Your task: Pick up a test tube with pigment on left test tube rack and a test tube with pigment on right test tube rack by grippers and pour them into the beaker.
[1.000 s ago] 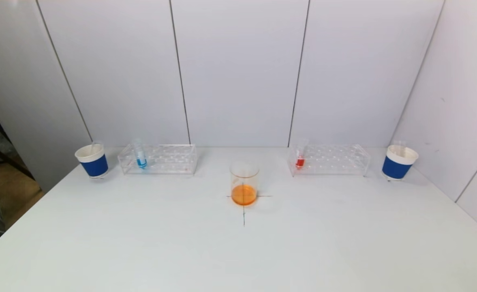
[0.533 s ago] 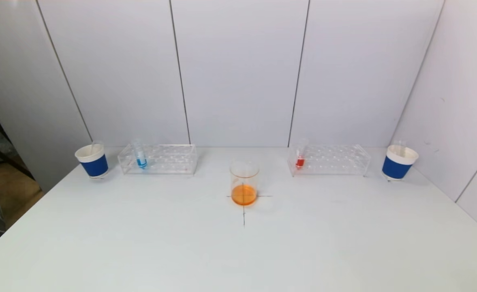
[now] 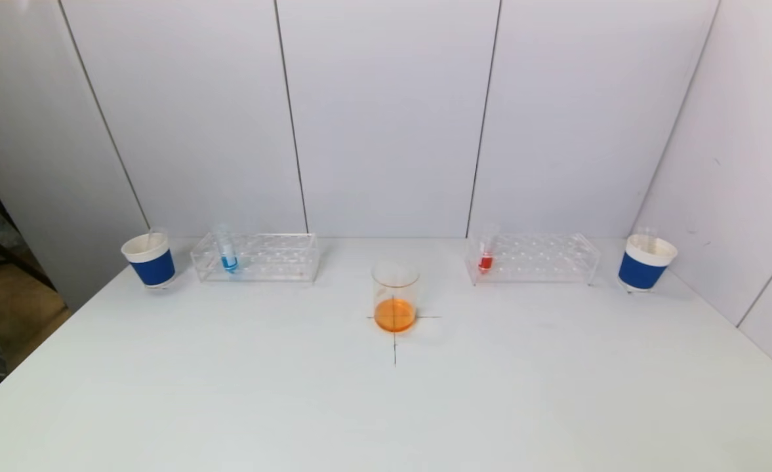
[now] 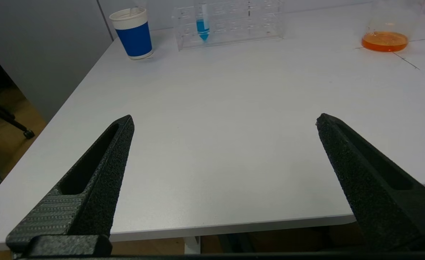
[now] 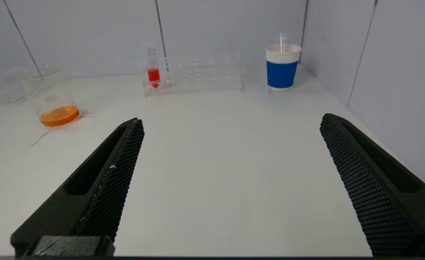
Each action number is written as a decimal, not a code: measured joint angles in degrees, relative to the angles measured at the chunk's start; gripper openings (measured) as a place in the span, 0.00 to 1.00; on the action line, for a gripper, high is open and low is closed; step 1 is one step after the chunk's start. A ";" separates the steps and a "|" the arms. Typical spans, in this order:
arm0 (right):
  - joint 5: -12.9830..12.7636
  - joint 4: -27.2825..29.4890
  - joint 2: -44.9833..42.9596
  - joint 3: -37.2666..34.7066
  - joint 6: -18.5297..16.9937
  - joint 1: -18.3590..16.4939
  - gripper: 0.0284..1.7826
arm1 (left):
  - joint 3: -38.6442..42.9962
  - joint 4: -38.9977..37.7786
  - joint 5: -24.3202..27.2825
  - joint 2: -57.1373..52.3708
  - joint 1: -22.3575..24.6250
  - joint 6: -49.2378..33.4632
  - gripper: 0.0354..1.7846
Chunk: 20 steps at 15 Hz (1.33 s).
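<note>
On the white worktop (image 3: 228,393), two clear racks (image 3: 256,257) (image 3: 533,258) each hold one upright tube, blue (image 3: 228,252) left, red (image 3: 486,254) right. Between them, nearer, stands the beaker (image 3: 395,296) of orange liquid. The left hand (image 4: 223,121) and right hand (image 5: 230,121) hang spread wide at the near edge, holding nothing.

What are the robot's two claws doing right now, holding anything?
Left gripper: open, holding nothing, near the table's front edge.
Right gripper: open, holding nothing, also back from the racks.
</note>
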<state>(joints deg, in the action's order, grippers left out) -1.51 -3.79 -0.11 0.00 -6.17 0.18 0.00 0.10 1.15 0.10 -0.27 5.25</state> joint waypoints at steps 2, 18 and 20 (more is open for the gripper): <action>0.11 1.01 0.00 0.00 -1.63 0.04 0.99 | 0.00 0.01 -0.02 0.00 0.00 0.00 0.99; 0.33 3.22 0.09 0.00 6.14 -0.02 0.99 | 0.00 0.01 -0.02 0.00 0.00 -0.02 0.99; 0.30 3.19 0.11 0.00 6.07 -0.02 0.99 | 0.00 0.01 0.00 0.00 0.02 -0.02 0.99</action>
<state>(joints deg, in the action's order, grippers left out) -1.21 -0.60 0.00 0.00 -0.10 0.16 0.00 0.11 1.15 0.10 -0.24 5.23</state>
